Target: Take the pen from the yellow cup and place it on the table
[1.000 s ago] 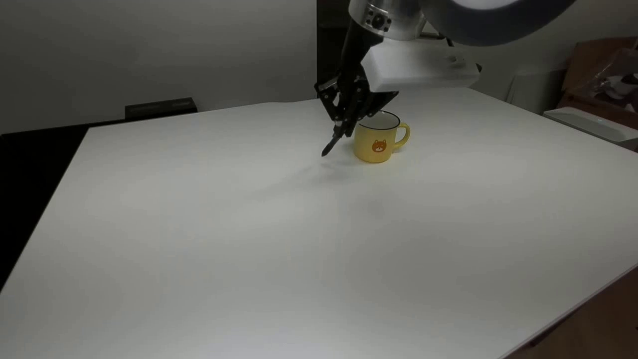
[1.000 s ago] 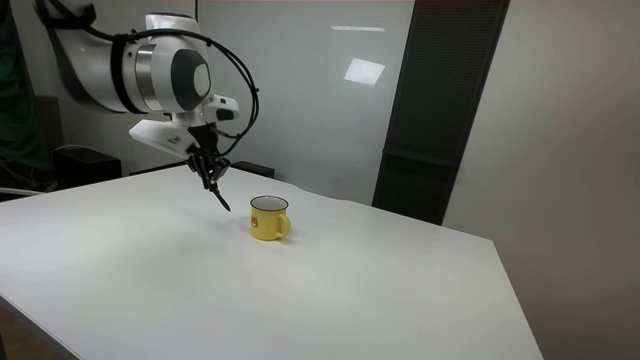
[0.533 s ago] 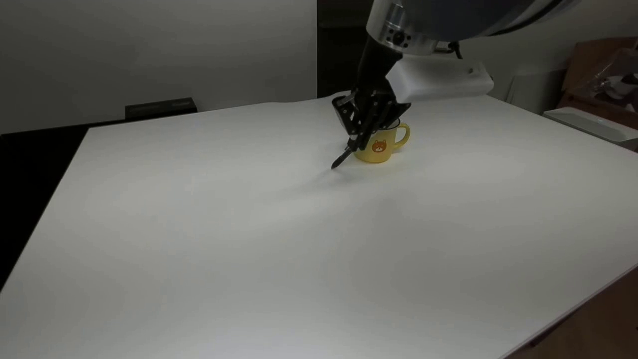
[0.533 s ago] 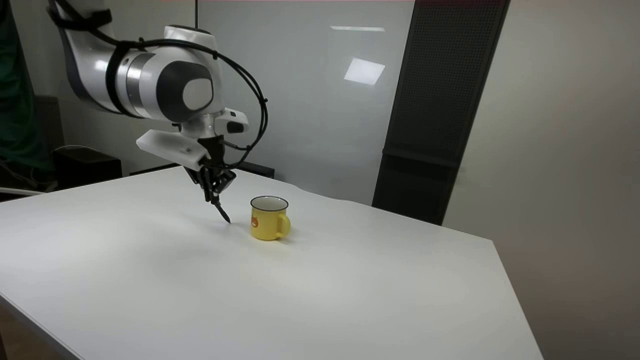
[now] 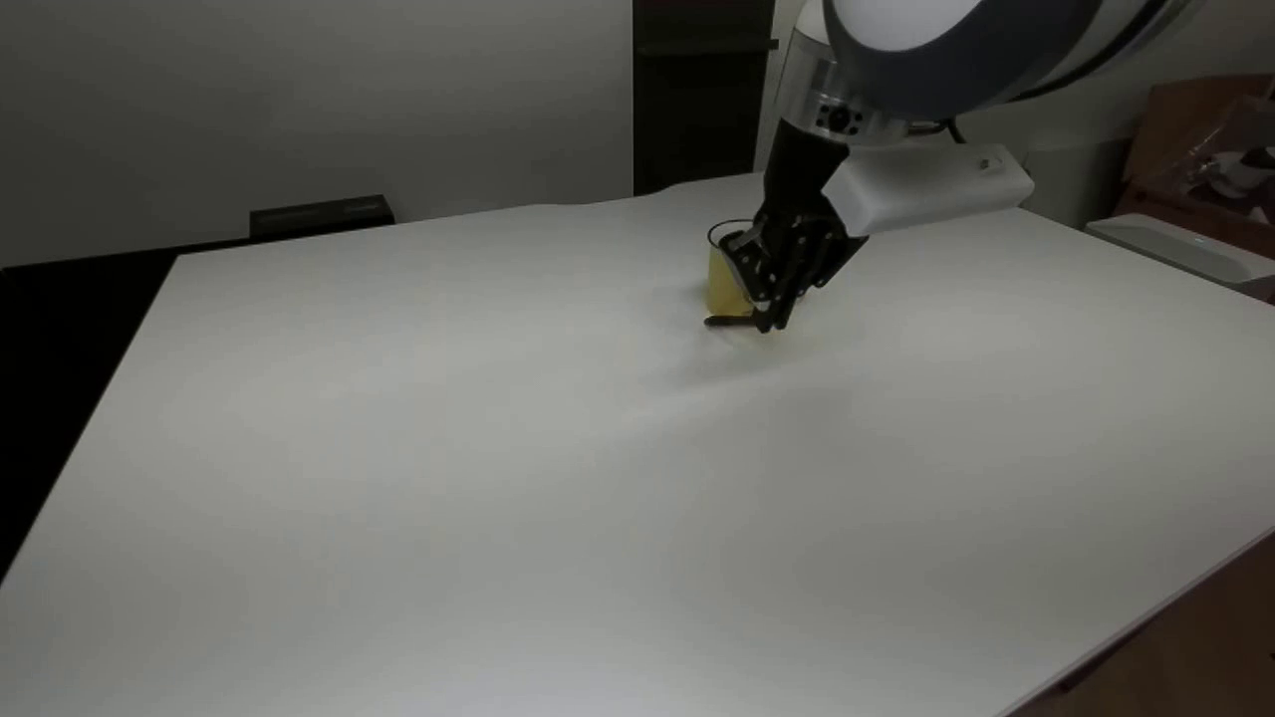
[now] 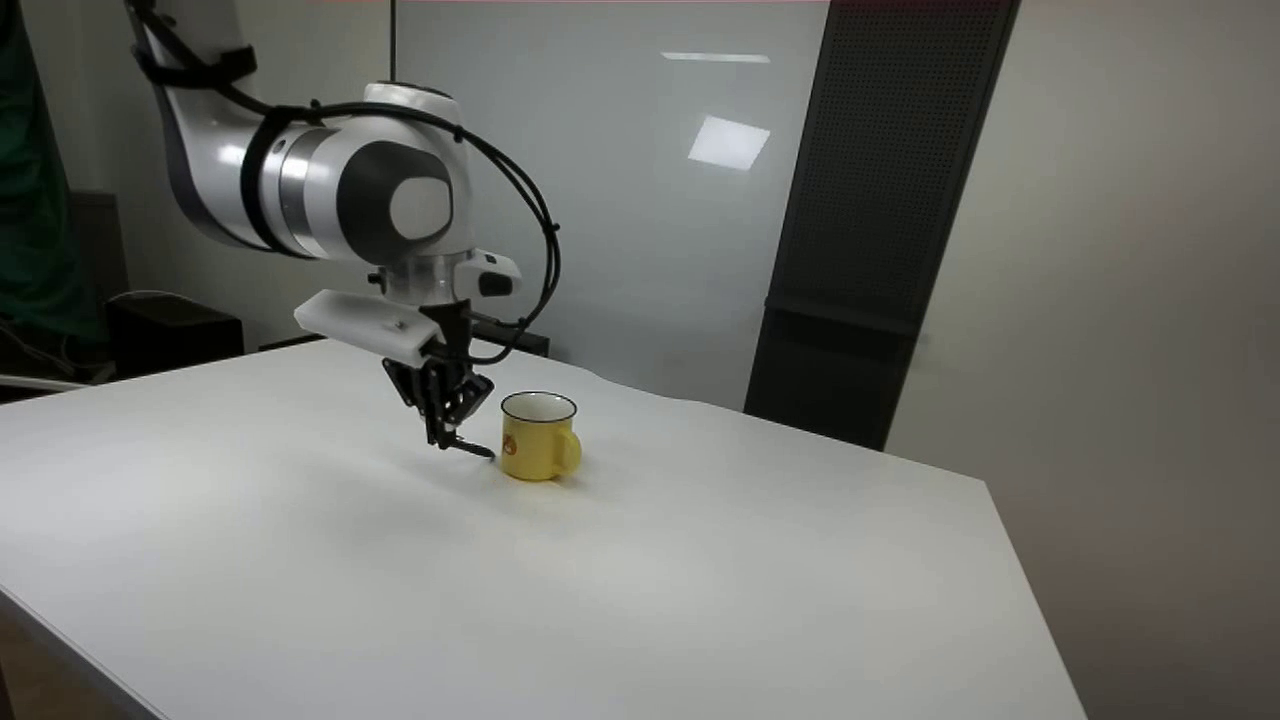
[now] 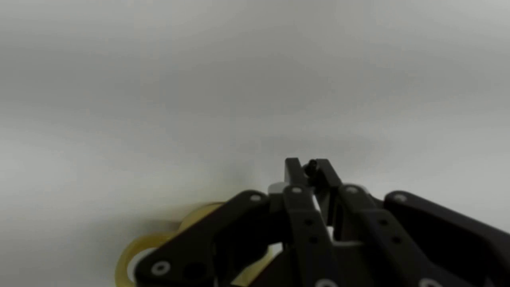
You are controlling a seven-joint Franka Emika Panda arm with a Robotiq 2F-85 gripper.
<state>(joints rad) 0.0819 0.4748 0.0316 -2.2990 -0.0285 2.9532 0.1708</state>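
The pen is a thin dark stick held between the fingertips of my gripper. It juts out sideways, nearly level, close above or touching the table; I cannot tell which. In an exterior view the pen points from my gripper toward the base of the yellow cup. The cup stands upright; in an exterior view my gripper partly hides the cup. In the wrist view the pen's end shows between the nearly closed fingertips, and the cup's handle is at lower left.
A dark box sits at the table's far edge. A dark perforated panel and a whiteboard stand behind the table. A cardboard box and a white device are beside the table.
My gripper has moved down toward the table beside the cup, still holding the pen. The pen has swung from slanting downward to nearly level. The cup has not moved.
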